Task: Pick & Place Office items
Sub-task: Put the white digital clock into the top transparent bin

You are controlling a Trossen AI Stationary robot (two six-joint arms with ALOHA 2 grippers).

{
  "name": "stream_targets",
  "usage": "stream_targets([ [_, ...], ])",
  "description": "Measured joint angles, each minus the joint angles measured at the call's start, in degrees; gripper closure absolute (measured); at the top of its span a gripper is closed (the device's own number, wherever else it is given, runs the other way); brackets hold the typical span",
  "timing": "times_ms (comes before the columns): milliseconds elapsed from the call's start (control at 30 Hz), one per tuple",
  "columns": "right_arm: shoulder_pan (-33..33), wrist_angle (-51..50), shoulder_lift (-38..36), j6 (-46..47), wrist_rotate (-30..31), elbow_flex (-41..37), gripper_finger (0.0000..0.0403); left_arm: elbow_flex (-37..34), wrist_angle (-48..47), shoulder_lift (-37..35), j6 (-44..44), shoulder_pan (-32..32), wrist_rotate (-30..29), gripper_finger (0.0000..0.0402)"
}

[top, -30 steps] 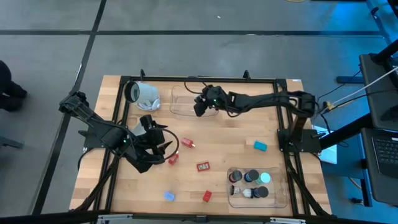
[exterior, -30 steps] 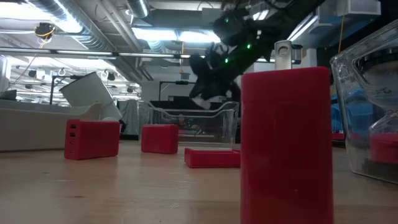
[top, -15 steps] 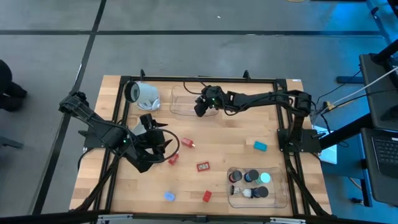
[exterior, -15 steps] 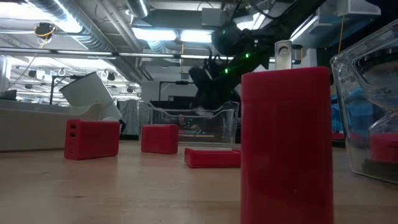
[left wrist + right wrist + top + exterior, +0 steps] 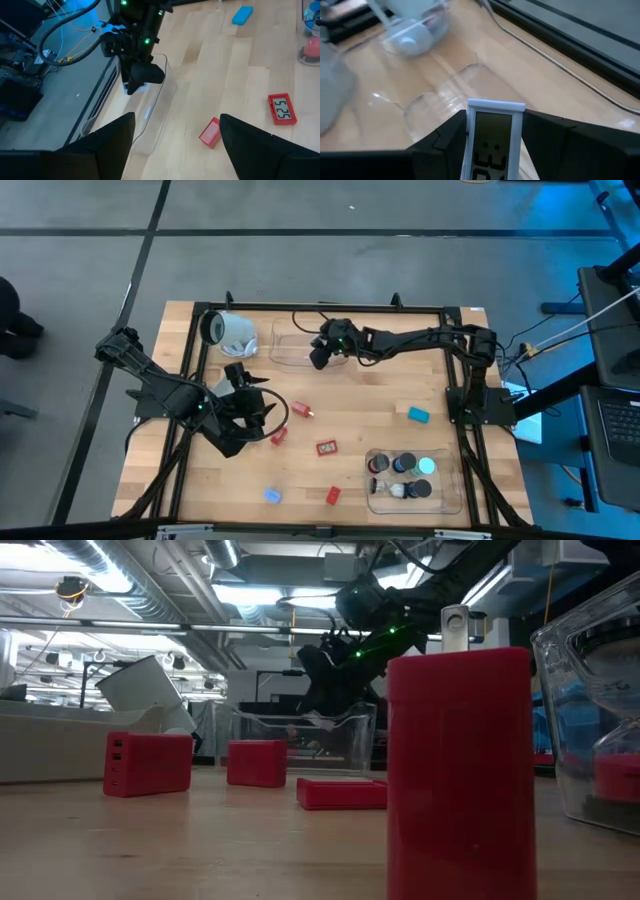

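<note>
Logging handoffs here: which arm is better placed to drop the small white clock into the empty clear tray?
Right. The right gripper already holds the small white digital clock above the empty clear plastic tray. The left gripper hangs open near the red pieces, holding nothing.

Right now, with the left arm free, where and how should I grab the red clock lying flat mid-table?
Come straight down on the red clock. It lies flat, display up, so only its edges offer grip: I'd close the left gripper fingers across its two long edges, the narrower span. The small red block lies apart from it, so it shouldn't interfere.
</note>
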Motion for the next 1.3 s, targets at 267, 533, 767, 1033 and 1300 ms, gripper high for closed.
stream_targets([
  [267, 0.17, 0.31, 0.02, -1.78, -7.2, 5.98, 0.0235, 0.0, -1.09, 0.01, -0.07, 0.0, 0.02, 0.0114],
  [533, 0.52, 0.05, 1.94, -7.91, -3.32, 8.48, 0.0235, 0.0, -2.64, 0.0, -1.96, 0.0, 0.16, 0.0114],
  [767, 0.48, 4.98, 8.58, -7.94, -3.9, 8.46, 0.0236, 0.0, -2.98, 0.01, -2.16, 0.0, -0.07, 0.0114],
  [1033, 0.24, 6.45, 9.75, -11.09, -3.75, 8.48, 0.0236, 0.0, -3.52, 0.02, -2.09, 0.0, -0.09, 0.0114],
  [1300, 0.28, 6.28, 9.75, -13.57, -6.12, 8.48, 0.0227, 0.0, -4.36, 0.02, -2.44, 0.0, -0.11, 0.0114],
])
